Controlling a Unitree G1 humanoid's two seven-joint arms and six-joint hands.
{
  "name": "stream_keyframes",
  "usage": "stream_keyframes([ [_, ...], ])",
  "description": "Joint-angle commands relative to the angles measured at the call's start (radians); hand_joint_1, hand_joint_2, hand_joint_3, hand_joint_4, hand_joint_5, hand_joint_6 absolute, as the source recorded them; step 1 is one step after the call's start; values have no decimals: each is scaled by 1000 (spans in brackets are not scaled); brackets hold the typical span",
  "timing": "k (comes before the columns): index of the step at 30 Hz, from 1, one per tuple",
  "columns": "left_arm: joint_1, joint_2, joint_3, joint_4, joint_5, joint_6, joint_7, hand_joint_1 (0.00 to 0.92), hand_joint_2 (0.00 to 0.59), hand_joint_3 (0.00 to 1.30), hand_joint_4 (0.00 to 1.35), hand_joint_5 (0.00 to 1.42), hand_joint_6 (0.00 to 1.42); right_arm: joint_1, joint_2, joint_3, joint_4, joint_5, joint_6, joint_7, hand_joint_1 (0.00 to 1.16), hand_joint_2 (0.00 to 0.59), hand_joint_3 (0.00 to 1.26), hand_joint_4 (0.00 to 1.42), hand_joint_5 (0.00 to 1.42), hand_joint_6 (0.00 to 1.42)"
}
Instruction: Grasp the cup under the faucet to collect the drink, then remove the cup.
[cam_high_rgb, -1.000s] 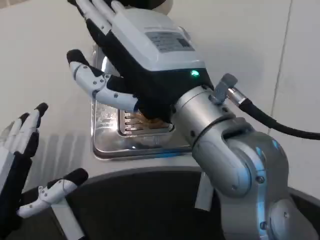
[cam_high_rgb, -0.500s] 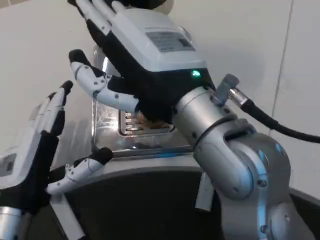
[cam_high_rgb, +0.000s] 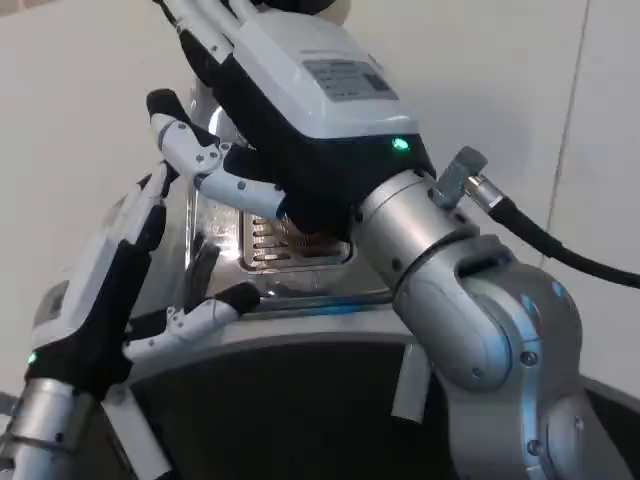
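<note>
My right hand (cam_high_rgb: 300, 100) fills the upper middle of the head view. Its fingers stretch up past the top edge, its thumb sticks out to the left, and nothing shows in its grasp. Below it lies a shiny metal drip tray (cam_high_rgb: 262, 285) with a slotted grate (cam_high_rgb: 285, 245). My left hand (cam_high_rgb: 105, 290) is raised at the lower left, just left of the tray. Its fingers are straight, its thumb is spread toward the tray's front edge, and it holds nothing. The right hand and forearm hide whatever stands over the tray.
My silver right forearm (cam_high_rgb: 470, 300) crosses the right half, with a black cable (cam_high_rgb: 570, 255) running off to the right. A dark curved surface (cam_high_rgb: 280, 410) spans the bottom. A pale table top lies beneath.
My left hand has risen from the lower left corner and moved right, up to the tray's left side. The right hand has shifted slightly up and right.
</note>
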Motion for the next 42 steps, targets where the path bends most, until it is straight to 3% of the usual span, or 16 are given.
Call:
stream_keyframes([
  [1, -20, -20, -12, 27, 7, -13, 22, 238, 50, 0, 0, 1, 7, 22, 13, 1, 17, 18, -16, 9, 28, 584, 0, 0, 0, 0],
  [18, -98, -43, -46, 117, 20, -16, 35, 342, 57, 0, 0, 26, 24, 29, 30, -5, -15, -6, -8, 42, 50, 583, 0, 0, 0, 0],
  [28, -145, -56, -76, 141, 36, -12, 54, 350, 57, 0, 0, 26, 24, 68, 22, -14, -53, -15, -17, 49, 59, 586, 0, 0, 0, 0],
  [37, -166, -67, -100, 144, 51, 3, 75, 368, 65, 0, 0, 26, 37, 132, 24, -56, -112, -19, -34, -8, 77, 586, 0, 0, 0, 0],
  [40, -174, -74, -105, 151, 55, 5, 76, 371, 66, 0, 0, 26, 38, 202, 25, -78, -174, -32, -71, -108, 83, 586, 0, 0, 0, 0],
  [42, -180, -80, -109, 155, 55, 5, 76, 371, 60, 0, 0, 26, 45, 231, 26, -89, -194, -35, -87, -146, 146, 586, 0, 0, 0, 0],
])
